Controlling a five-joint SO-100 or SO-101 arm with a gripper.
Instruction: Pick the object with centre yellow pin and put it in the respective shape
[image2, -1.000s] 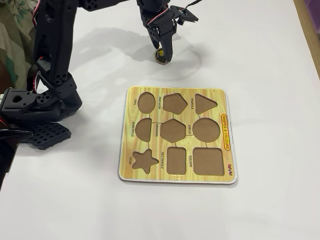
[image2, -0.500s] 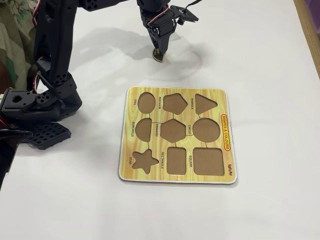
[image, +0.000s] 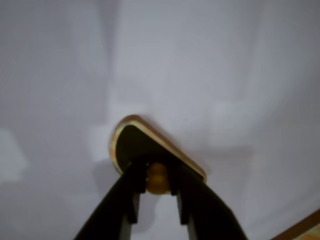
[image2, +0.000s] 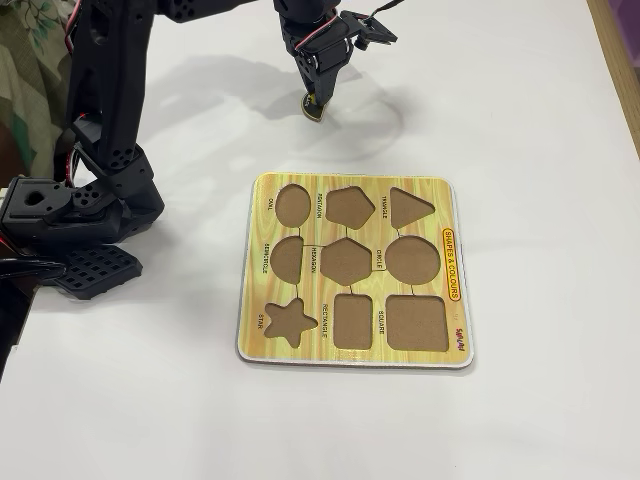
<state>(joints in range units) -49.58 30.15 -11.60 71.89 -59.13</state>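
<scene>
The object with centre yellow pin (image: 131, 142) is a dark semicircle piece with a thin yellowish rim, seen just past my fingertips in the wrist view. My gripper (image: 157, 171) is shut on its round yellow knob (image: 158, 179). In the fixed view the gripper (image2: 315, 103) points down at the top centre, and the piece (image2: 314, 111) shows only as a small sliver under the tips, above the board. The yellow wood-grain shapes board (image2: 430, 190) lies mid-table. Its semicircle cutout (image2: 287, 258), the respective shape, sits in the left column, middle row.
The arm's black base and a perforated black plate (image2: 92, 270) fill the left side of the fixed view. A wooden edge (image2: 622, 60) runs along the far right. A corner of the board (image: 306, 228) shows at the wrist view's bottom right.
The fingers have shut on the knob. The piece was already partly hidden under the tips a second ago; it now sits in almost the same place and shows as a small sliver under them.
</scene>
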